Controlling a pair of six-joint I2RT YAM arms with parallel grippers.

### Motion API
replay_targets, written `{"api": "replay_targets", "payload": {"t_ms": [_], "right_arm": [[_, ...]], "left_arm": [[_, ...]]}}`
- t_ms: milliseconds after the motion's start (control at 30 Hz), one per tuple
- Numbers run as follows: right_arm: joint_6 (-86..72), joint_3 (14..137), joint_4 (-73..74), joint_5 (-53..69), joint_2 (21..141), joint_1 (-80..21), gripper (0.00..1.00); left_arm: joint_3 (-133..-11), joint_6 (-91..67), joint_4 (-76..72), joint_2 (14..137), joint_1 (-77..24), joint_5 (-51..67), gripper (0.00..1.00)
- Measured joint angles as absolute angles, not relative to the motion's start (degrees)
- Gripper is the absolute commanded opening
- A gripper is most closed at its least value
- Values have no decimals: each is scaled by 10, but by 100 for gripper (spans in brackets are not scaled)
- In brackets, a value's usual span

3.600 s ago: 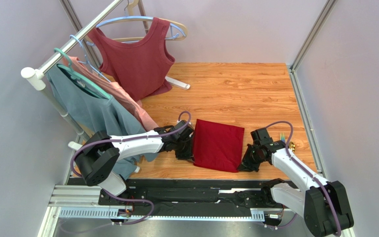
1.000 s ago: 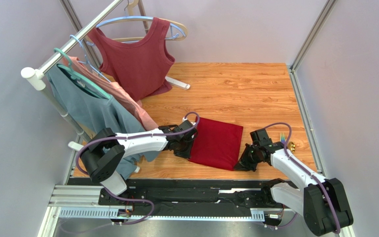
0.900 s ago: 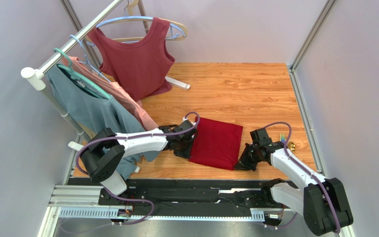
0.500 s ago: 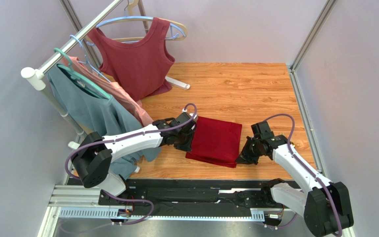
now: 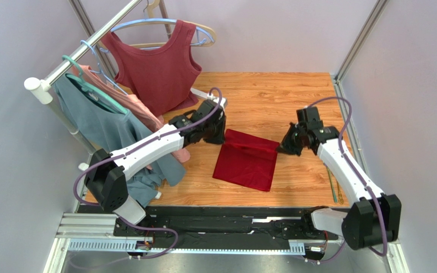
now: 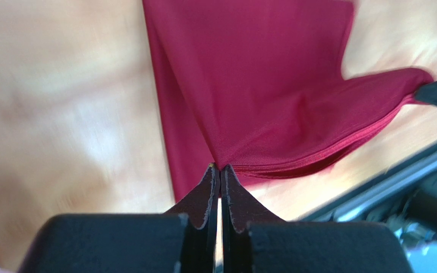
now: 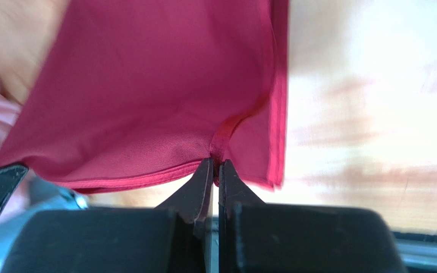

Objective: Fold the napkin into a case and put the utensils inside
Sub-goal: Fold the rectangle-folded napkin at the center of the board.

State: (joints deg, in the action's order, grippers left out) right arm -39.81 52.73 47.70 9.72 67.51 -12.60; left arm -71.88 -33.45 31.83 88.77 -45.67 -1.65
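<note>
Wooden table (image 5: 295, 96) fills the middle of the top view, and the crimson napkin (image 5: 246, 165) is at its centre. The left gripper (image 5: 222, 136) is clamped on the napkin's upper left corner and the right gripper (image 5: 284, 149) on its upper right corner. The cloth sags between them.

Left end effector (image 5: 224, 132) and right end effector (image 5: 282, 149) each pinch the napkin (image 5: 246, 163).
</note>
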Motion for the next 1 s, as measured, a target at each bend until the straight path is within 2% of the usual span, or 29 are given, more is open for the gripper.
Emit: {"api": "replay_targets", "payload": {"t_ms": [300,567,767,1000], "right_arm": [[-345,738,454,80,821,-64,0],[-319,834,423,103,912,-57,0],[-319,817,416,135,921,-59,0],[-327,701,417,148,854,-86,0]], "left_arm": [[-891,-247,248,994,-396,-9,0],[-915,-187,173,1065,-361,22,0],[-916,-170,175,1072,-343,39,0],[-915,-187,258,1068,-339,45,0]]}}
